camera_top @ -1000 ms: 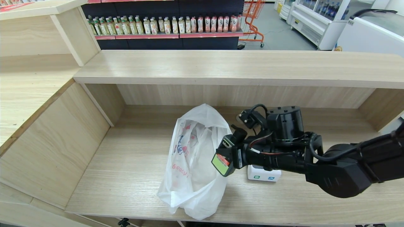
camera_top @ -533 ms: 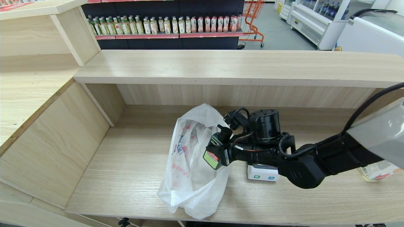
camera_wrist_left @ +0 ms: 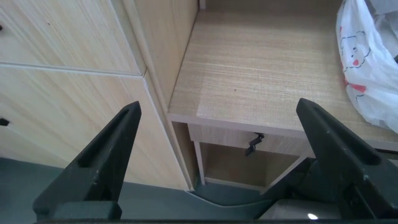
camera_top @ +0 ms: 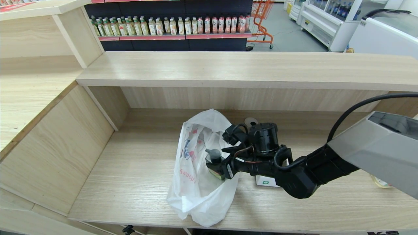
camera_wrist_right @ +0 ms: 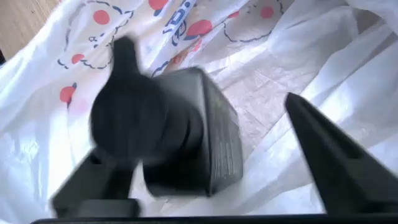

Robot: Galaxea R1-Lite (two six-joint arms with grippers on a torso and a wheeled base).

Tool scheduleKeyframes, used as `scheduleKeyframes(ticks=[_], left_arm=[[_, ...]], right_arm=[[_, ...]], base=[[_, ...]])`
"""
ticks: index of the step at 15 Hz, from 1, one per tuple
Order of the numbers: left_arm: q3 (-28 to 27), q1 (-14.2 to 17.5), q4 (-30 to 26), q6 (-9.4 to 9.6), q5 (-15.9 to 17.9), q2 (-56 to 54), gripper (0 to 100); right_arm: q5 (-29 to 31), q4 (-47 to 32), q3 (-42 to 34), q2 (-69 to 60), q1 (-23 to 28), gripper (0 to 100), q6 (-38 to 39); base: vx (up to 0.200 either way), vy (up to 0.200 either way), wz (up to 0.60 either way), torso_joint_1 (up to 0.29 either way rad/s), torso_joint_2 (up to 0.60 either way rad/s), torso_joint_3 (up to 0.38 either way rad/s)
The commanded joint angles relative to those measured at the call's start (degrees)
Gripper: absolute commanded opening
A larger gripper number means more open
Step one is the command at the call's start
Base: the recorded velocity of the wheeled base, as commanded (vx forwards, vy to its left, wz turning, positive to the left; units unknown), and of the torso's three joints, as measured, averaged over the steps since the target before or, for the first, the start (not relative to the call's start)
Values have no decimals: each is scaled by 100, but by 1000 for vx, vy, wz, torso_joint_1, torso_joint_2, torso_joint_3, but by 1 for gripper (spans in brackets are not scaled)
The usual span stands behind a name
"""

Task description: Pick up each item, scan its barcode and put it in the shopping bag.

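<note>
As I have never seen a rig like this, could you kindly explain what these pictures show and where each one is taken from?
This is a two-armed robot at a shop's wooden counter. The wide picture comes from a camera on its head, looking down. The other two come from cameras on its wrists, each looking out between that gripper's two fingers. On the counter stands a white shopping bag, with a small white box beside it, partly behind the arm. The right gripper is at the bag's mouth, with a dark item with a black cap between its fingers. They stand wide, with a gap on one side, so the item does not look gripped. The left gripper is open and empty, near the counter's front edge.
</note>
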State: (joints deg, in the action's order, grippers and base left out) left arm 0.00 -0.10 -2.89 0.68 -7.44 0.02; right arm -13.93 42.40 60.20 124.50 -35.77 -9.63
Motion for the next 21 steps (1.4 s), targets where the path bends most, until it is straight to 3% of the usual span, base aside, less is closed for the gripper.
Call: scheduleKeyframes(ticks=[1,2,5,9,12,13,15,18,21], left_arm=[[0,1,-1,2,-3,-2,100],[0,1,-1,2,-3,-2,100],[0,1,-1,2,-3,-2,100],[0,1,-1,2,-3,-2,100],[0,1,-1,2,-3,-2,100],[0,1,-1,2,-3,-2,100],[0,1,-1,2,-3,-2,100],[0,1,-1,2,-3,-2,100],[0,1,-1,2,-3,-2,100]], right_arm=[[-4,-4,1,13,0,100,23],[-13,-4,80,-216,-18,100,1227],[-13,-39,45,-699,105,100,2993],[-285,-197,-764,-2149,193,100,4004],[-663,-522,-1441,-3503,474,100,4277],[-628,-865,-1889,-4206,738,100,3820],[-575,-1893,-2434,-5252,1582,100,1807],[-558,-2236,-2794,-5973,2039,100,1842],[-540,-2438,-2750,-6175,2074,100,1842]], base=[[0,0,0,0,0,0],[0,0,0,0,0,0],[0,0,0,0,0,0],[0,0,0,0,0,0],[0,0,0,0,0,0],[0,0,0,0,0,0],[0,0,0,0,0,0],[0,0,0,0,0,0],[0,0,0,0,0,0]])
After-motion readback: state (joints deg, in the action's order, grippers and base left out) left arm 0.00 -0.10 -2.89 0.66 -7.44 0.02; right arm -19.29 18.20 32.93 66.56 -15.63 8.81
